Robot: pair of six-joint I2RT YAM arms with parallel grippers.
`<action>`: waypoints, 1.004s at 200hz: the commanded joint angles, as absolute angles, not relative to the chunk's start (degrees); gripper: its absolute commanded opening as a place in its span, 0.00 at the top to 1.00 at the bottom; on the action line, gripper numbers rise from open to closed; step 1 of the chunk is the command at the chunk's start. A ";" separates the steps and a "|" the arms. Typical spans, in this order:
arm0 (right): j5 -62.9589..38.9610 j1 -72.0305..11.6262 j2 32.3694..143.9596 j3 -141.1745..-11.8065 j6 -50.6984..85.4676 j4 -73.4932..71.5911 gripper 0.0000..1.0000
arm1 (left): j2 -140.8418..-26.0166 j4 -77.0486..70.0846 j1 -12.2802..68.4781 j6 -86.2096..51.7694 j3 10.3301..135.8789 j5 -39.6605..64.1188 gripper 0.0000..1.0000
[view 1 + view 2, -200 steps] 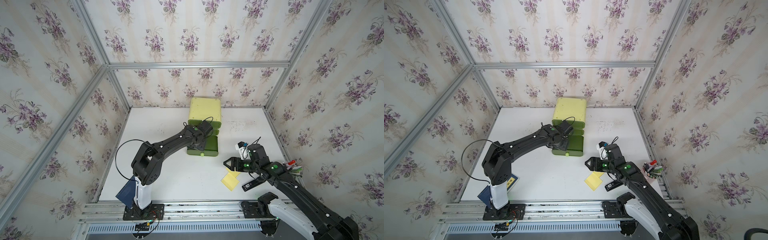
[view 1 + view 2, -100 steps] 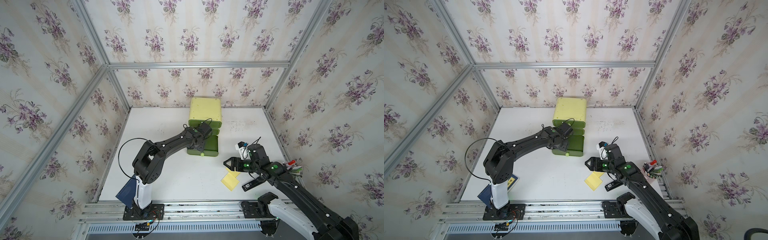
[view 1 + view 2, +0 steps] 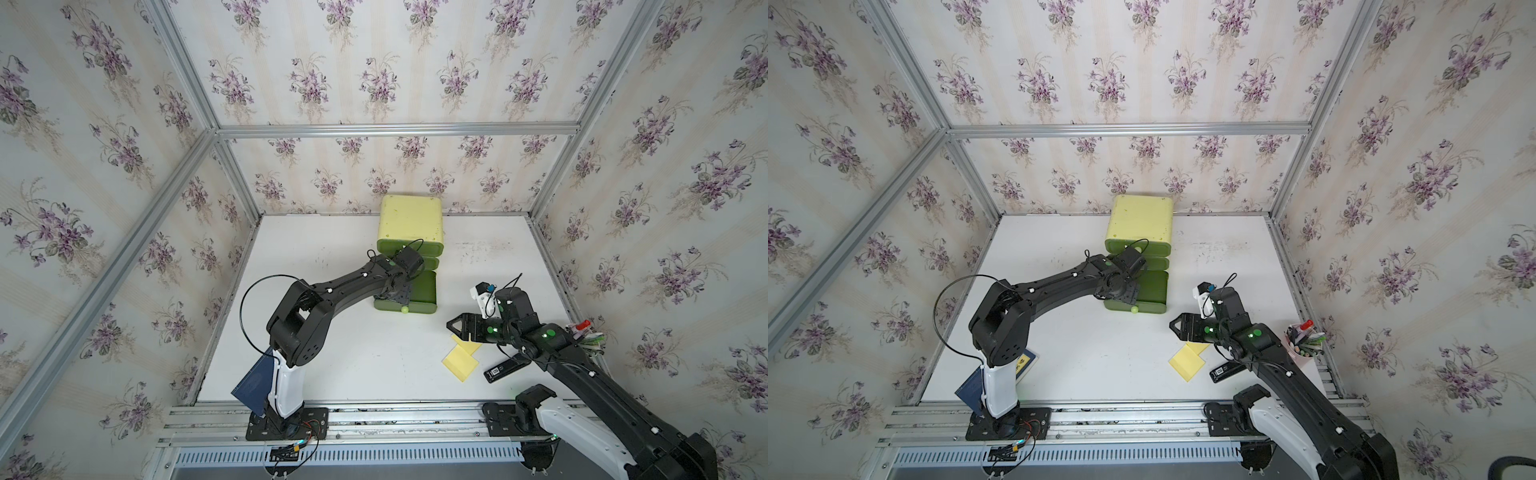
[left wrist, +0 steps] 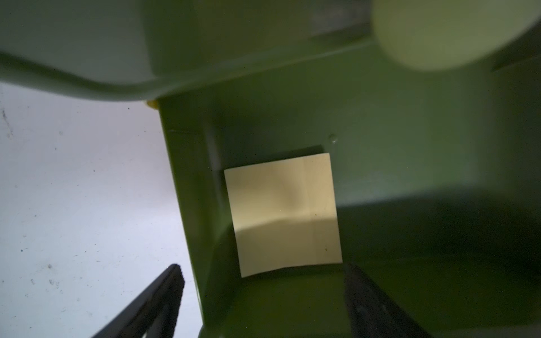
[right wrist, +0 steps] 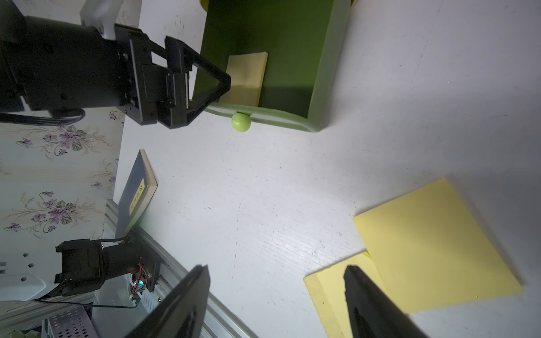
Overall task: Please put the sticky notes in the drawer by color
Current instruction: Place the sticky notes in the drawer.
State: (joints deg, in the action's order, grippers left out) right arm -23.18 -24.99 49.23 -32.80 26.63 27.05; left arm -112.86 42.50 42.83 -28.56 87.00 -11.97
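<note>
At twelve o'clock on the white tabletop (image 3: 353,353), you see the pale yellow-green cabinet (image 3: 409,220) with its bottom drawer (image 3: 424,286) pulled out toward six, its round knob (image 5: 241,122) at the front. Your left claw (image 4: 262,269) hangs over that drawer's nine o'clock wall. Its jaws are spread, one finger outside the wall and one inside, gripping nothing. One yellow sticky note (image 4: 282,213) lies loose on the drawer floor, close to that same wall. Toward four o'clock, two more yellow sticky notes (image 3: 461,362) lie touching on the tabletop. Your right claw (image 3: 453,326) hovers just above them, jaws apart and empty. A slim black device (image 3: 505,370) lies just beside the notes. A dark blue book (image 3: 1023,368) rests near seven o'clock by the left arm's base.
</note>
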 commanded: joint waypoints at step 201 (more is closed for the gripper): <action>-6.11 -39.33 57.87 -32.37 36.16 40.86 0.16 | -71.78 24.98 43.59 -39.99 50.94 14.07 0.00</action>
